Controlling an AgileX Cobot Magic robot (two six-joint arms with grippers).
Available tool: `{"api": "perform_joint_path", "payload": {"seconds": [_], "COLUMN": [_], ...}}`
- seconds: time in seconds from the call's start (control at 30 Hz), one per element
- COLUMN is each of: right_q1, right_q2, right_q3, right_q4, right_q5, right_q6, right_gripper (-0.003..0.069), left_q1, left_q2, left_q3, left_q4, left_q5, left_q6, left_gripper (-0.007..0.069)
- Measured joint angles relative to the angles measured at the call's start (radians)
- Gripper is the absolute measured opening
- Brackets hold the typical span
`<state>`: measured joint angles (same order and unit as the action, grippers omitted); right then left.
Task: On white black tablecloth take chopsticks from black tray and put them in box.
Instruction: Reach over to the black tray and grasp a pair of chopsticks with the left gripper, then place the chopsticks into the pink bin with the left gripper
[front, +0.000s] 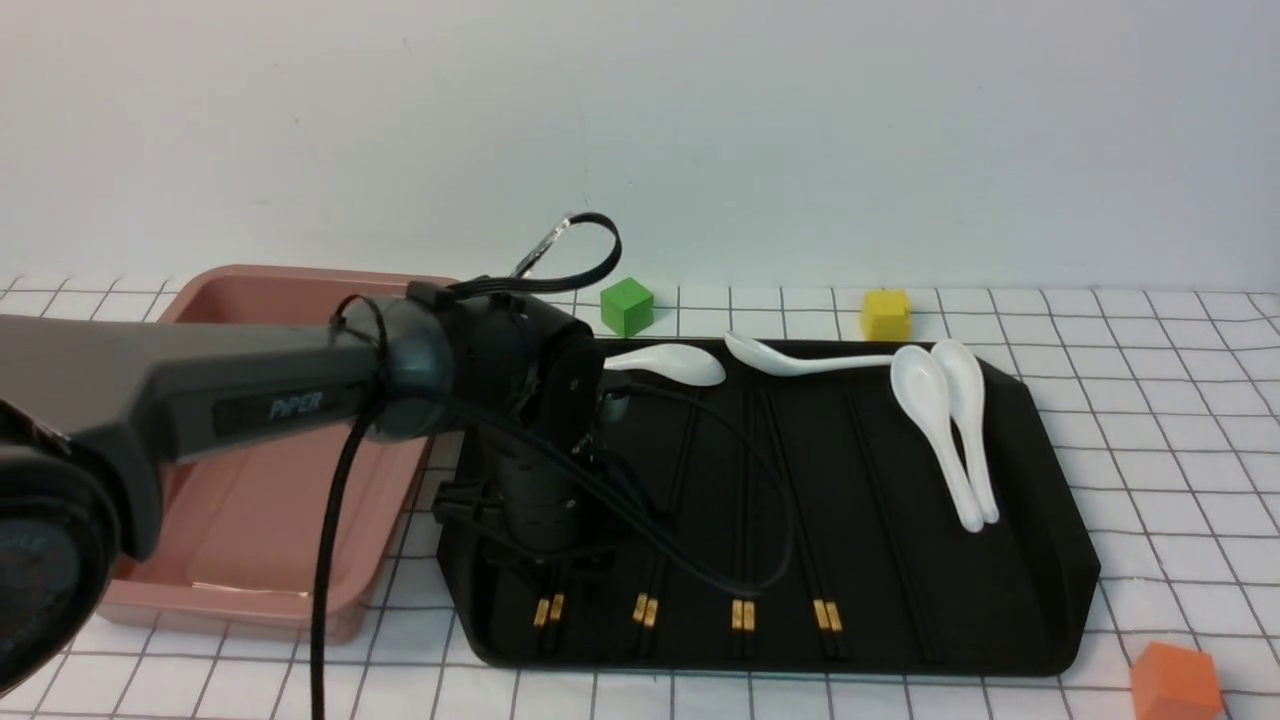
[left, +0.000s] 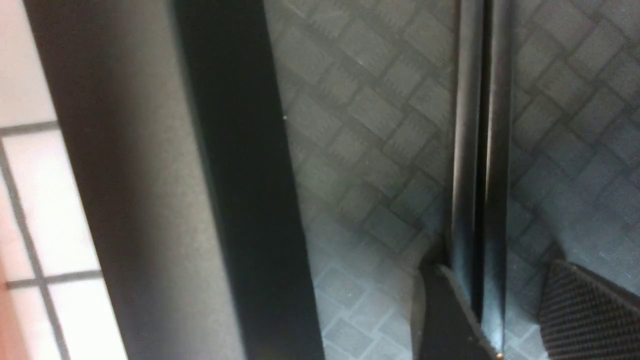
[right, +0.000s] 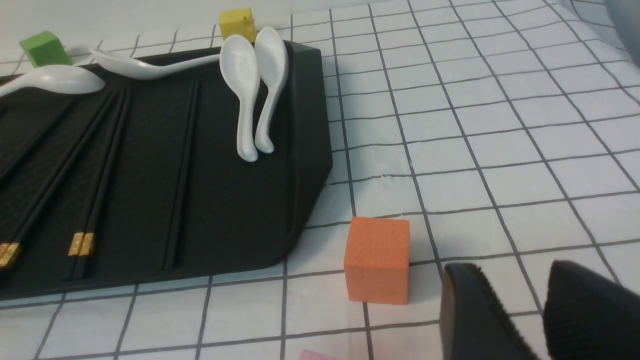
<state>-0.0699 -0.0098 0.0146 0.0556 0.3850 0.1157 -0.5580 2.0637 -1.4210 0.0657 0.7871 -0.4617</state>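
Left hand (left: 502, 285) spread astride chopsticks (left: 477, 125) on black tray (front: 1000, 470) | right hand (right: 522, 310) slightly parted

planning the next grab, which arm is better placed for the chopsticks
Left. The left gripper is over the black tray, open around chopsticks near the box; the right gripper is off-tray by the orange cube.

Left gripper (left: 495, 280) low, jaws apart

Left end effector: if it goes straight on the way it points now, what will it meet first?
Probably the leftmost chopsticks, which lie between the fingers of the left end effector, then the tray floor right beneath. Depth is unclear.
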Motion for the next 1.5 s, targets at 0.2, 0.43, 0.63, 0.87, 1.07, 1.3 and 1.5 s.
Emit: {"api": "perform_joint_path", "payload": {"seconds": [0.2, 0.43, 0.63, 0.87, 1.07, 1.3, 1.5], "right_q1": [0.0, 0.0, 0.0, 0.0, 0.0, 0.0, 0.0], "right_q2": [0.0, 0.0, 0.0, 0.0, 0.0, 0.0, 0.0], "right_q3": [0.0, 0.0, 0.0, 0.0, 0.0, 0.0, 0.0], "right_q4": [0.0, 0.0, 0.0, 0.0, 0.0, 0.0, 0.0], "right_q5": [0.0, 0.0, 0.0, 0.0, 0.0, 0.0, 0.0], "right_q6": [0.0, 0.0, 0.0, 0.0, 0.0, 0.0, 0.0], "right_gripper": [0.024, 0.024, 0.024, 0.024, 0.024, 0.024, 0.024], "left_q1": [0.0, 0.0, 0.002, 0.002, 0.069, 0.319, 0.444], "left_q2": [0.0, 0.0, -0.045, -0.299, -0.392, -0.368, -0.286], "left_q3": [-0.002, -0.007, -0.053, -0.12, -0.123, -0.027, 0.01], "left_q4": [0.0, -0.001, -0.008, 0.072, 0.232, 0.17, 0.105], "left_q5": [0.006, 0.018, 0.155, 0.255, 0.424, 0.37, 0.271], "left_q6": [-0.001, -0.065, -0.077, -0.099, -0.075, -0.008, 0.042], "left_gripper": [0.0181, 0.0118, 0.0118, 0.0118, 0.0118, 0.0118, 0.0118]}}
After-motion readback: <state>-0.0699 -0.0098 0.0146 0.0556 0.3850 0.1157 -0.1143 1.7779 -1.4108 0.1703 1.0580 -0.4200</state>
